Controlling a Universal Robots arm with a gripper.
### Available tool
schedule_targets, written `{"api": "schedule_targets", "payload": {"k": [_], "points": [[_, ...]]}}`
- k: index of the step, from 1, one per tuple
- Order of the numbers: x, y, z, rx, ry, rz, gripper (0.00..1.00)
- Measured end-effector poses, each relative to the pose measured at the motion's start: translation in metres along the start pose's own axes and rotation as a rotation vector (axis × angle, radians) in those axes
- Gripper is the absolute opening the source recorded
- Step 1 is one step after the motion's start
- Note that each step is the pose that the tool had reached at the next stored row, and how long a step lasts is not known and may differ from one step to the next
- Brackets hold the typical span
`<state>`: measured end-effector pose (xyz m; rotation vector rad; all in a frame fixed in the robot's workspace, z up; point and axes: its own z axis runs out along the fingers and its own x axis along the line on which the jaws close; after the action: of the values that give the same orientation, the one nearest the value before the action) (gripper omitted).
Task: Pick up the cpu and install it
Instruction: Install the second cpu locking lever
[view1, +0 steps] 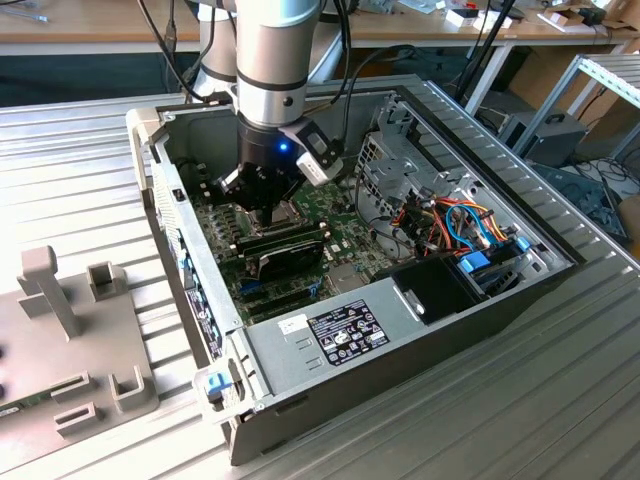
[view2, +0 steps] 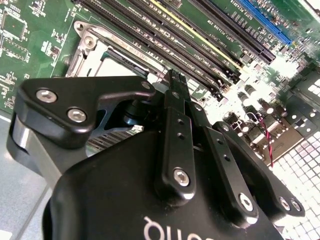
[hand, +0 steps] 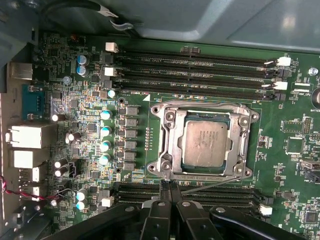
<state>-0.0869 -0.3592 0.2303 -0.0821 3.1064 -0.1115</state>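
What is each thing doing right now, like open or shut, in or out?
cpu: lying flat inside the socket frame.
gripper: shut, holding nothing, tips near the socket frame's edge.
computer case: lying on its side, open on top.

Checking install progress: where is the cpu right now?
In the first wrist view the cpu lies flat inside the socket frame on the motherboard, between memory slots, beside the gripper.
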Motion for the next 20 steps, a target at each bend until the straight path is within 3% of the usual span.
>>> {"api": "schedule_targets", "payload": {"k": [7,14,20], "points": [[0.0003,0.0001,0.0009,0.0,-0.0002,0.0,0.11],[0.0047,0.0008,0.0078,0.0002,0.0,0.0,0.11],[0.0053,0.0009,0.0088,0.0,-0.0003,0.0,0.11]]}}
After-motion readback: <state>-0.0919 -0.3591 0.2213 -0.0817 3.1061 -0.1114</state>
